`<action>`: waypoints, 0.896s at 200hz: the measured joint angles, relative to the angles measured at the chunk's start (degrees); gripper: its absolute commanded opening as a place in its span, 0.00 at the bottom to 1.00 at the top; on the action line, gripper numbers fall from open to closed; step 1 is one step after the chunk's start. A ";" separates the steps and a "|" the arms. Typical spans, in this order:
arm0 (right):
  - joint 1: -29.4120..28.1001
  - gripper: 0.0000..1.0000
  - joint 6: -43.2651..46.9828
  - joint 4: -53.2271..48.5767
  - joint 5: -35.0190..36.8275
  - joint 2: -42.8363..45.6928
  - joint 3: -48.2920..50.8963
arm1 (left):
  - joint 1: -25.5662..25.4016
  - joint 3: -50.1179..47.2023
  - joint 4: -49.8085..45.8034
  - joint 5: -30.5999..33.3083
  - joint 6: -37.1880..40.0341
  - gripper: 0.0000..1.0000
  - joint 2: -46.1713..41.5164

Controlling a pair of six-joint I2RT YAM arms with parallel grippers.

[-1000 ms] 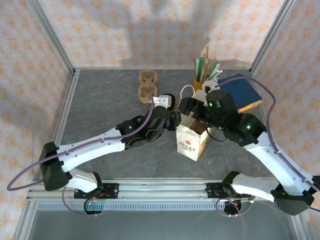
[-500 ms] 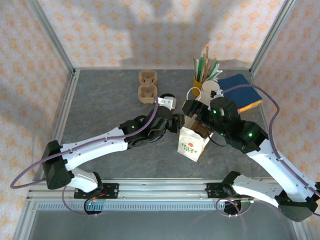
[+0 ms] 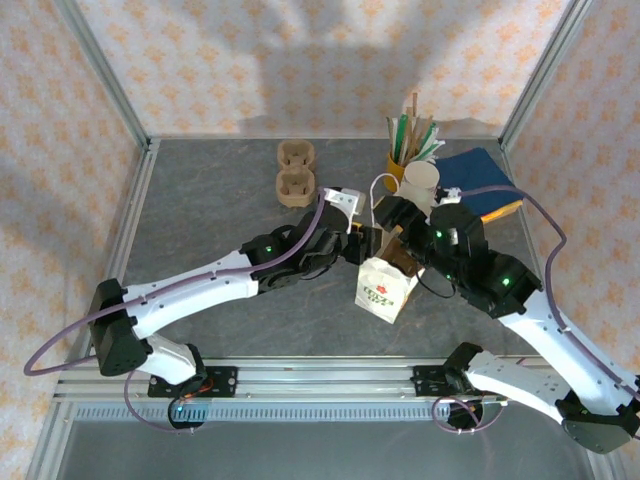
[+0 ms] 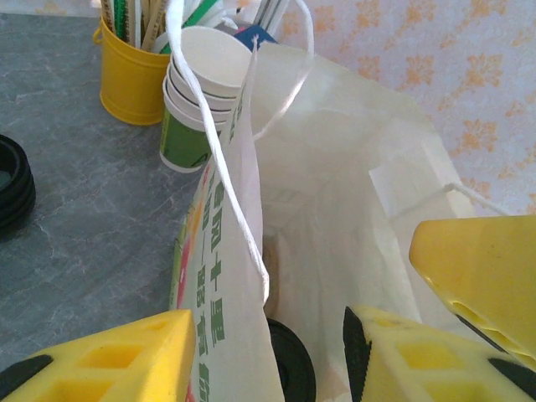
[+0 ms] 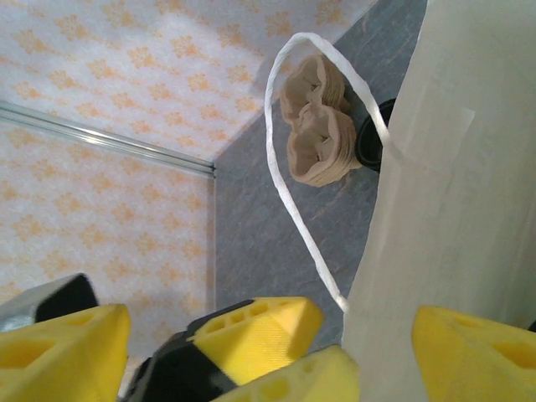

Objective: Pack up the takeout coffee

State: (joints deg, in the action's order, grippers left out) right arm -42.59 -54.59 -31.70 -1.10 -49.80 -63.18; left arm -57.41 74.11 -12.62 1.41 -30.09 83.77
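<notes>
The takeout coffee stands inside the white paper bag; in the left wrist view its black lid shows at the bag's bottom, and the cup body is hidden. My left gripper is open at the bag's mouth, one finger outside the printed wall and one inside. My right gripper is open at the bag's far edge. In the right wrist view the bag wall and a left finger stand between the jaws of the right gripper.
A stack of lidless white-and-green cups and a yellow cup of sticks and straws stand just behind the bag. A blue book lies at the back right. Cardboard cup carriers sit at the back, black lids left of the bag.
The right arm has shifted slightly to the right, uncovering more of the stack of cups. The left gripper has moved right up to the bag's mouth. The bag has tilted slightly.
</notes>
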 measured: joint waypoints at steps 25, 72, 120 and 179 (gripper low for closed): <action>0.00 0.86 -3.04 1.57 -1.25 0.22 1.18 | 0.02 0.00 -0.09 -0.87 0.24 0.52 0.90; 0.00 0.87 -7.39 3.28 -2.62 1.51 1.77 | 0.02 0.00 -0.26 -1.42 0.59 0.44 1.03; 0.00 0.87 -11.02 6.54 -3.41 4.07 2.75 | 0.02 0.00 -0.46 -1.42 0.66 0.38 1.03; 0.26 0.87 -13.99 10.80 -6.25 4.11 3.61 | 0.02 0.00 -0.48 -1.42 0.63 0.35 1.03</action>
State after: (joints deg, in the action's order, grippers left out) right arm -42.33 -68.58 -20.91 -7.35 -45.69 -59.57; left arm -57.39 74.11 -13.10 -0.01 -29.45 84.79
